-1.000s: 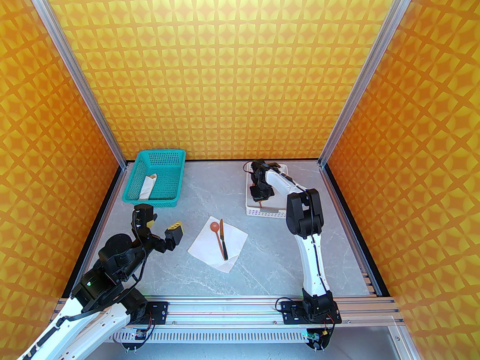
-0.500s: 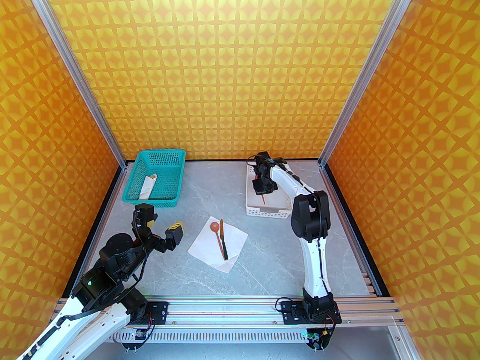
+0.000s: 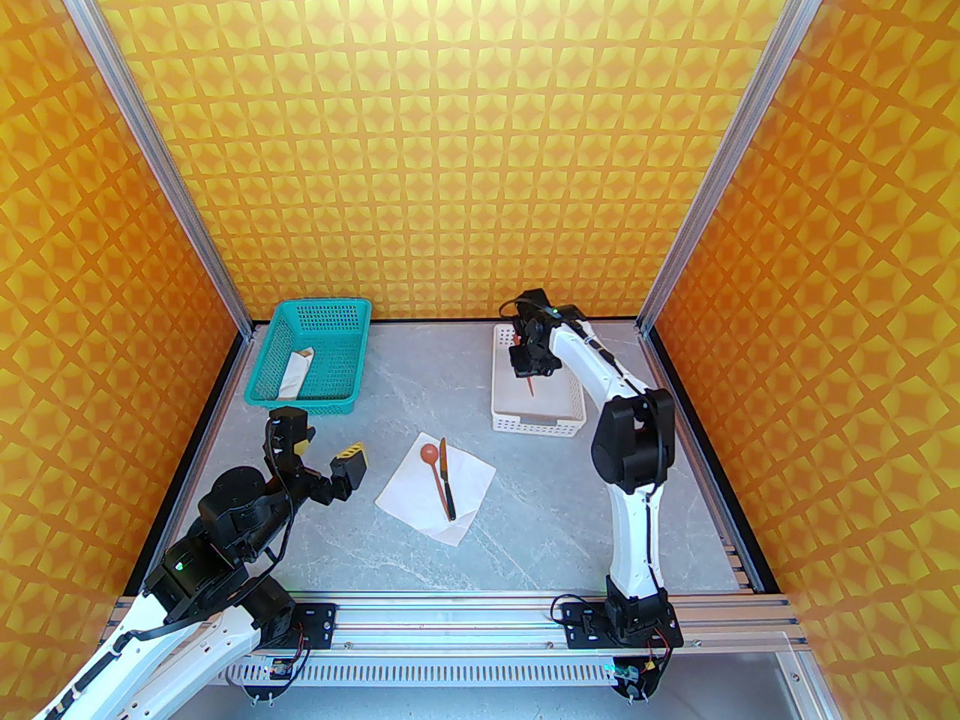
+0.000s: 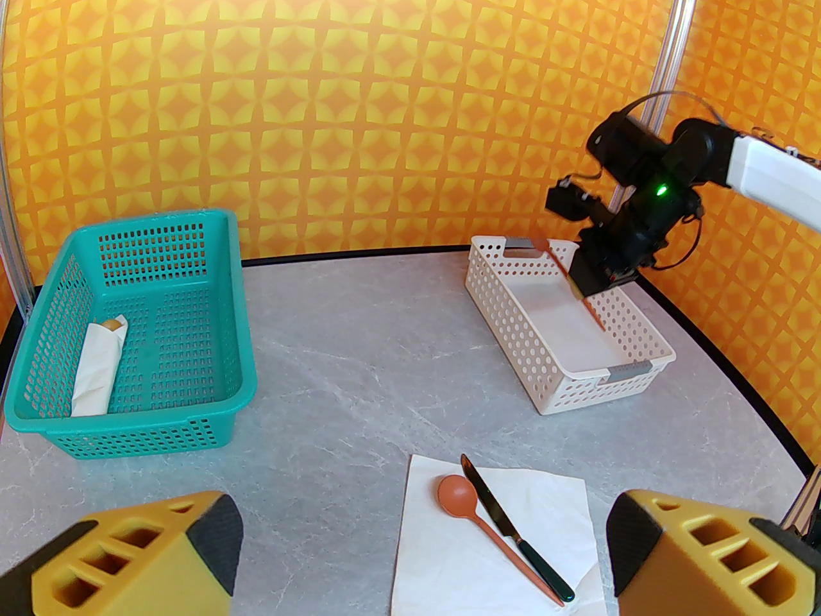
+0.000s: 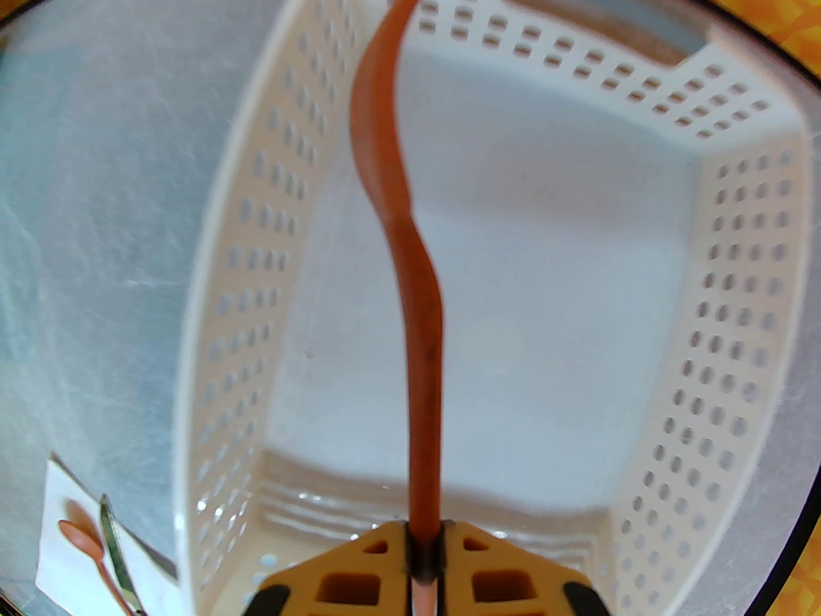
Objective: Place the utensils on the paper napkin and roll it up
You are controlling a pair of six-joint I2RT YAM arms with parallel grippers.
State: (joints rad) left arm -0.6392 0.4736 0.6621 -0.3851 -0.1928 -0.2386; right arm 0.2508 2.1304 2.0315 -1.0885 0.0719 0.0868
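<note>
At far left of the tabletop [image 3: 525, 529] sits a teal basket [image 3: 279, 342]. Near it, the left gripper [image 3: 324, 453] hovers with jaws spread wide, holding nothing. At centre, the paper napkin [image 3: 409, 492] lies flat, spoon [image 3: 433, 469] and knife [image 3: 447, 488] side by side on it. Further right, the right gripper [image 3: 529, 370], clamped on the orange fork [image 5: 410, 267], hangs over a white basket [image 3: 538, 426]

There are no words, numbers or signs to read here. The green basket [image 3: 300, 402], the white basket [image 3: 536, 424], the napkin [image 3: 409, 492] and the walls [image 3: 450, 139] have no writing.
</note>
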